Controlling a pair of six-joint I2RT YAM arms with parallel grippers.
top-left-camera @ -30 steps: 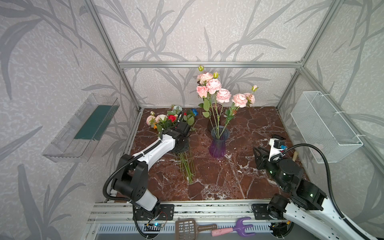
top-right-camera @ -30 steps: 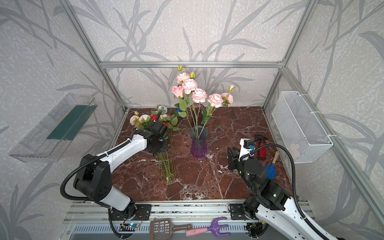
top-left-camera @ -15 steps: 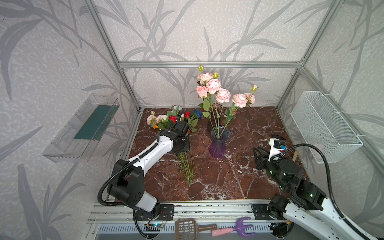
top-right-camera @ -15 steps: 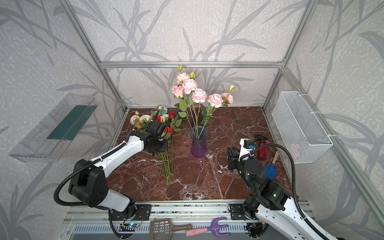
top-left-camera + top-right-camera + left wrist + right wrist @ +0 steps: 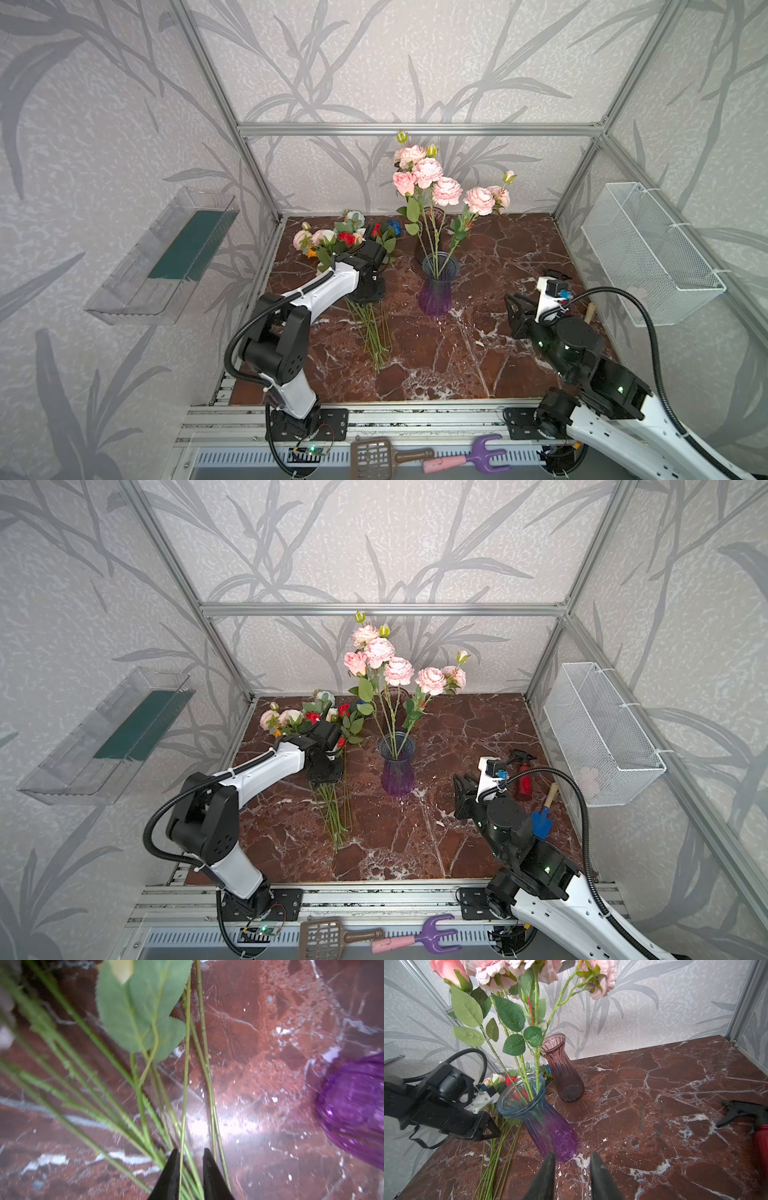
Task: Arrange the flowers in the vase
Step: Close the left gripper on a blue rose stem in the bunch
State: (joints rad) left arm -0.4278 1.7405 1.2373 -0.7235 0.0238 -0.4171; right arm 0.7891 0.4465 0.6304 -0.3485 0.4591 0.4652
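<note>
Well, the vase (image 5: pixel 435 286) stands upright near the middle of the table (image 5: pixel 519 249), blue at the rim and purple lower down. Several pink flowers (image 5: pixel 428 172) stand tall in it, fanning out from the mouth. The rest lie in a bunch (image 5: pixel 347 239) on the table to the vase's left, with the heads toward the back wall (red, white, blue and peach among them). Their stems (image 5: pixel 374 332) run toward the front edge.

The left gripper (image 5: pixel 190 1150) hangs over that bunch, about midway along it. In the left wrist view its fingers (image 5: pixel 172 1167) stand a narrow gap apart, and two or three stems pass through the gap. The gap looks wider than any one stem, so they seem to lie loose rather than pinched, though the blur makes that hard to be sure of.

The right gripper (image 5: pixel 572 1154) sits well above the table on the right and points at the foot of the vase, near it but apart. Its fingers are partly spread with nothing between them.

A second vase (image 5: pixel 564 1076), mauve and empty, stands just behind the first. A red spray bottle (image 5: pixel 524 779) is on the table beside the right arm. A wire basket (image 5: pixel 648 253) hangs on the right wall.
</note>
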